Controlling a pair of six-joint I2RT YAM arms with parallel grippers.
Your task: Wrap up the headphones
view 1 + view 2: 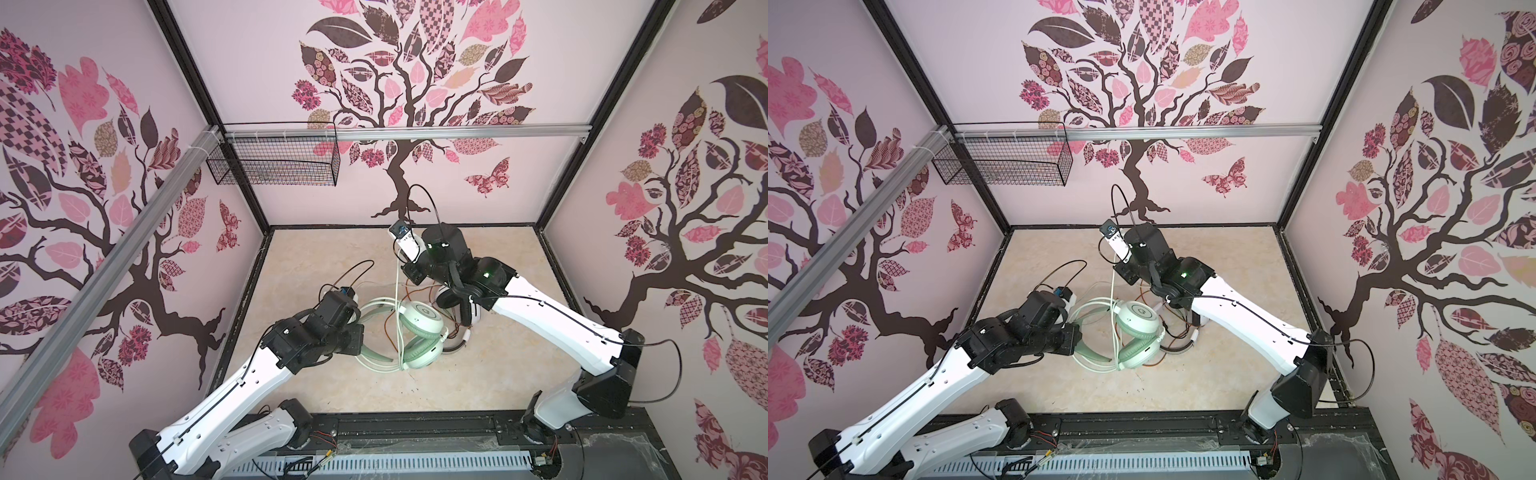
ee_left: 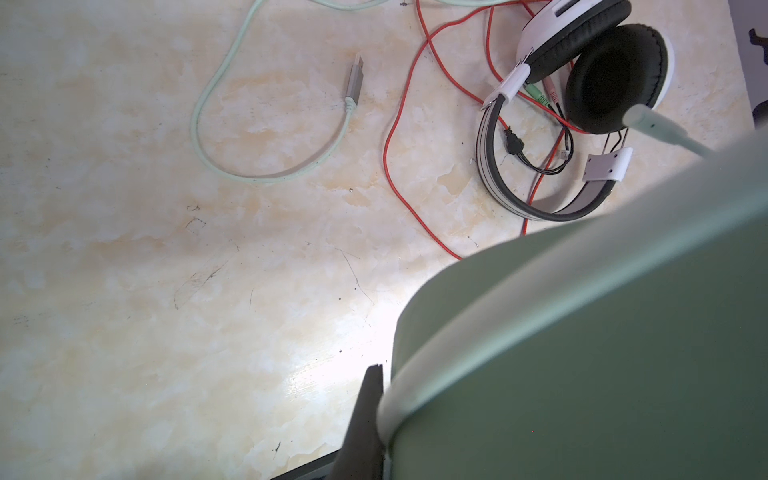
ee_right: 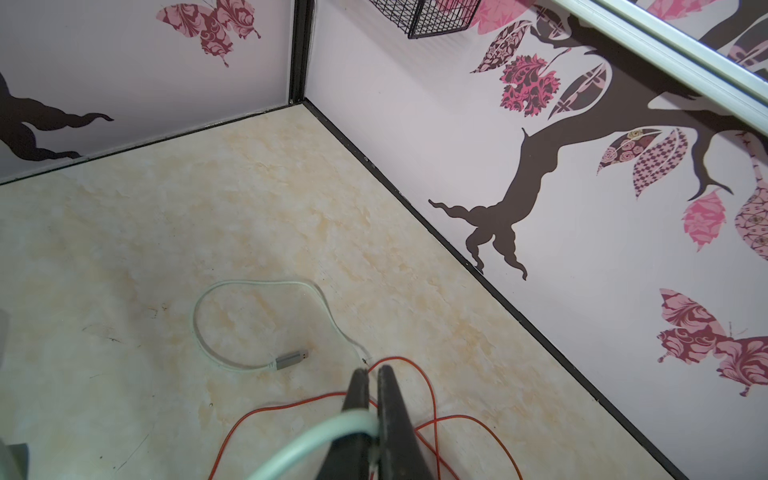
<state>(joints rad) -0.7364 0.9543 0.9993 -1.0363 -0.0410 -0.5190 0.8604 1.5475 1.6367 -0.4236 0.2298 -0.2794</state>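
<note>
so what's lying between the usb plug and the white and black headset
The orange-red cable loops across the tabletop between the USB plug and the white and black headset. Nothing else lies there. The left wrist view shows it.

I note: tabletop [image 2: 124, 332] glossy, marble-look; USB plug [image 2: 354, 81] brushed metal; ear pad [image 2: 615, 79] matt, leather-like; my right gripper [image 3: 372, 371] matt black.

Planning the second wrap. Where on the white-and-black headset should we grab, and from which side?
Probably the headband of the white-and-black headset, at mid-arc. It stands on edge on the table like a thin upright wall, so come from straight above with the jaws astride it. That stretch isn't clear of the orange-red cable, which crosses the band right about there.
</note>
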